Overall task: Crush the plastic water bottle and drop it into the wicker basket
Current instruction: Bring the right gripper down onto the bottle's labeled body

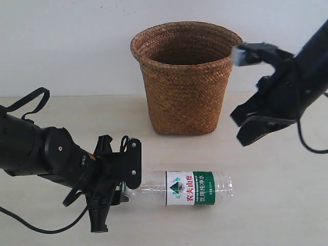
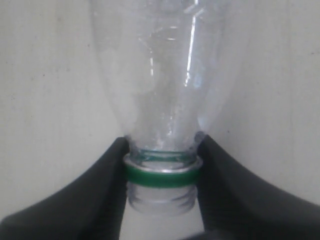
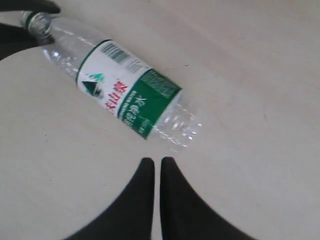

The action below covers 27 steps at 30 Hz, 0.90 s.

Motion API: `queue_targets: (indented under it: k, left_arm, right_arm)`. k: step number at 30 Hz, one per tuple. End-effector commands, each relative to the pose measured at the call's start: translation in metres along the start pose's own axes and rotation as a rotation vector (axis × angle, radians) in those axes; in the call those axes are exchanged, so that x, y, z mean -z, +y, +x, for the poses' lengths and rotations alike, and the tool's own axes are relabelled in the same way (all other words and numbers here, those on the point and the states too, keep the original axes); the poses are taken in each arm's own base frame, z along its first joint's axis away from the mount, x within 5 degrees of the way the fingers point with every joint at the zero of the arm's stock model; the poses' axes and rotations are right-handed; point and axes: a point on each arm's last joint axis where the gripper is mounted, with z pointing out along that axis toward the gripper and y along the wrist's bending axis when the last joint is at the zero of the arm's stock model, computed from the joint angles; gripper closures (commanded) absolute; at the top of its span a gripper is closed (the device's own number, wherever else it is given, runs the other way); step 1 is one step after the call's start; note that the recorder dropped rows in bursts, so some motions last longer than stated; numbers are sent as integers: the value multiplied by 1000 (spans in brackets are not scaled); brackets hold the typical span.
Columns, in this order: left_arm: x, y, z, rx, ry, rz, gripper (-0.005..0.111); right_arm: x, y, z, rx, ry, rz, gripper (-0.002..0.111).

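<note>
Pale tabletop (image 1: 287,205) | left gripper (image 2: 162,160) clamps lying clear plastic water bottle (image 1: 192,188) by its neck | right gripper (image 3: 157,167) pinched together, empty, aloft | round brown wicker basket (image 1: 185,82) behind, apart

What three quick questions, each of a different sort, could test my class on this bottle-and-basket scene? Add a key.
1. True or false: the plastic water bottle stands upright inside the wicker basket.
2. Multiple choice: which part of the bottle do the fingers of the left gripper clamp? A) the label B) the neck C) the base
3. Fill in: the right gripper holds ____.

Key
1. False: it lies on its side on the table, in front of the basket.
2. B.
3. Nothing: it is raised off the table, its fingers almost together.
</note>
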Motion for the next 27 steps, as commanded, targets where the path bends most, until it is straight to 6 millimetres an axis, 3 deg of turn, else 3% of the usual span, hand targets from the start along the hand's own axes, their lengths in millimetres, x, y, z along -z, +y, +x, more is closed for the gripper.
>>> queue_targets:
  k: [1,8,16,27]
  left_arm:
    - [1,0,-3,-10,-7,-4,103]
    - [1,-1,-3,-10,-6,-2,103]
    - [1,-1,-3,-10,-6,-2,103]
    - [1,-1,-3,-10,-6,-2,103]
  right_arm:
    - [-29,21,-9,126,48,58,108]
    - [-70,37,-19,185,54,111,108]
    - [-96,29,-22,160,50,136,108]
    - [-158,13,-4,111,237,111,108]
